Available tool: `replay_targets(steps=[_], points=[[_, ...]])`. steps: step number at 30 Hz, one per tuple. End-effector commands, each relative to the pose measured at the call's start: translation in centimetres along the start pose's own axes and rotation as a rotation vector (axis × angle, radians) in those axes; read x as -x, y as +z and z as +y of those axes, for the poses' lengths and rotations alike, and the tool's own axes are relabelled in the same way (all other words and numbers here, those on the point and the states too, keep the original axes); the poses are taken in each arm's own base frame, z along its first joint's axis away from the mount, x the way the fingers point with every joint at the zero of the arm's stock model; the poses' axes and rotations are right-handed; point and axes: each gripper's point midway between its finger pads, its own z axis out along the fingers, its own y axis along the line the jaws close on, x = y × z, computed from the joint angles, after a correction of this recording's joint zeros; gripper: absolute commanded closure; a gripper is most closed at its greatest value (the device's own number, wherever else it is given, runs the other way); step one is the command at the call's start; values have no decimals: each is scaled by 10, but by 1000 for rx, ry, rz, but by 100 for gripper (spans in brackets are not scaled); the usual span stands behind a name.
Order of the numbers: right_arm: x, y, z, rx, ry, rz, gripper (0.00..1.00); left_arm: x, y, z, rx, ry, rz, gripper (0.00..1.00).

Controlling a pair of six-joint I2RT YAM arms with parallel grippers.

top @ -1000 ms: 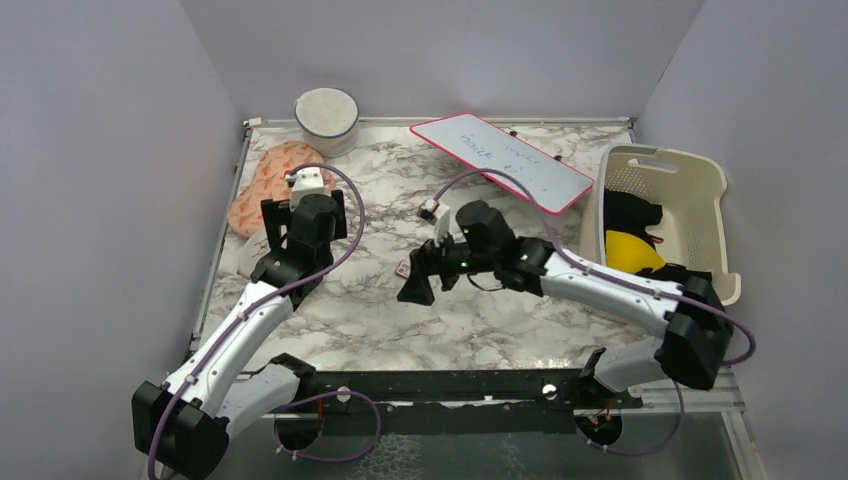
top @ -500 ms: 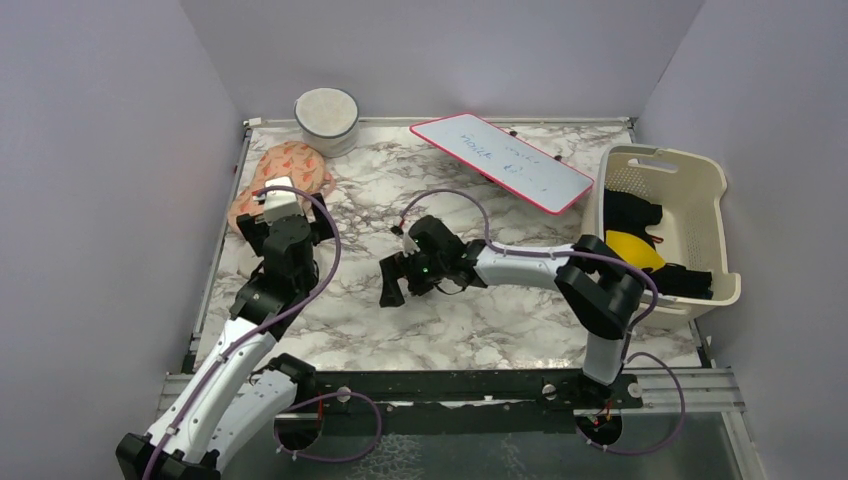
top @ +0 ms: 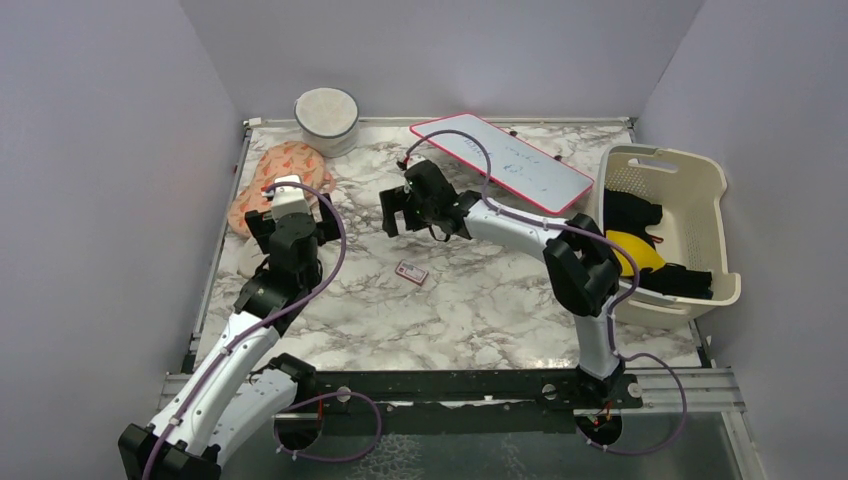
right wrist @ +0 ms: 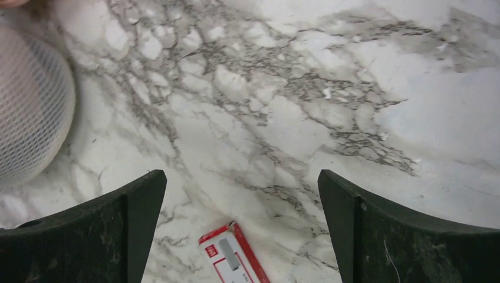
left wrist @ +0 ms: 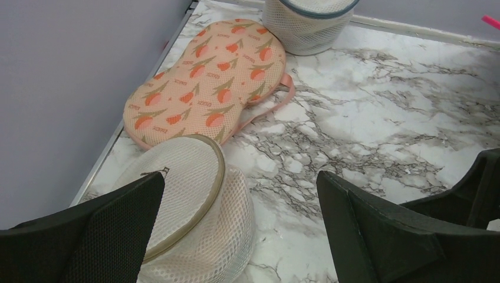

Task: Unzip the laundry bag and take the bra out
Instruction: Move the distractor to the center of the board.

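The laundry bag [left wrist: 183, 194] is a round cream mesh pouch with a tan rim, lying flat on the marble near the left edge. My left gripper [left wrist: 239, 191] is open well above it, with the left finger over the bag's face. In the top view my left gripper [top: 290, 215] covers most of the bag. The bag's edge also shows in the right wrist view [right wrist: 29, 100]. My right gripper [top: 398, 208] is open and empty above the middle of the table [right wrist: 242, 188]. The bra does not show on its own in any view.
An orange-patterned peach pouch [top: 272, 175] lies behind the laundry bag. A tall round mesh bag [top: 326, 118] stands at the back. A small red-and-white card [top: 410, 271] lies mid-table. A whiteboard [top: 500, 160] and a cream basket [top: 700, 210] of black and yellow clothes are on the right.
My right gripper has swung from over the red-and-white card toward the back of the table, uncovering the card. My left gripper stayed over the laundry bag.
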Motion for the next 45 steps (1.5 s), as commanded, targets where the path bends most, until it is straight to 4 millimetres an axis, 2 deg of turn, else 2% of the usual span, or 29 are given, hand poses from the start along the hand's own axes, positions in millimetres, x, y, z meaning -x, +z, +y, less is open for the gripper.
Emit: replay_targets(steps=[1,3,6,9,12,15,18,21,23,24,26,28,30,31,33,35,37,38,42,45], points=[[-16,-33,44,236,-64,97,0,13,-4,-2,-19,-29,-22,1],[-33,-56,69,386,-37,143,0,16,-5,-3,-32,-39,-31,1],[-58,-87,95,526,11,180,0,18,-6,-4,-40,-45,-36,1],[-87,-102,107,603,48,246,0,18,-6,-5,-45,-48,-36,1],[-114,-92,93,532,45,303,0,15,-5,-5,-38,-40,-28,1],[-135,-72,72,427,14,348,0,12,-3,-4,-26,-32,-21,1],[-143,-49,56,334,-25,363,0,7,-1,-5,-25,-28,-10,1],[-140,-25,42,271,-70,336,1,-1,4,-11,-36,-19,9,1],[-126,-7,26,189,-93,294,0,-10,8,-14,-33,-13,37,1],[-112,3,13,110,-100,252,1,-13,10,-17,-40,-5,52,1],[-84,21,-26,-75,-101,189,0,-22,13,-23,-69,41,94,1],[-57,35,-65,-231,-81,159,0,-36,13,-20,-43,73,175,1],[-31,42,-89,-315,-68,127,0,-47,6,-13,12,63,279,1],[-22,43,-93,-319,-67,124,0,-50,1,-14,11,56,321,1],[-9,38,-78,-245,-73,169,0,-55,-12,-16,-11,40,414,1],[-8,22,-47,-112,-57,221,0,-50,-24,-14,-10,28,485,1],[-12,0,-16,42,-9,230,0,-42,-31,-11,-8,28,495,1],[-7,-18,-1,120,16,198,0,-41,-33,-8,0,25,487,1],[-31,-65,44,412,43,182,0,-50,-26,-4,-18,85,452,1],[-54,-92,53,461,47,222,0,-65,-20,-8,-72,163,445,1]])
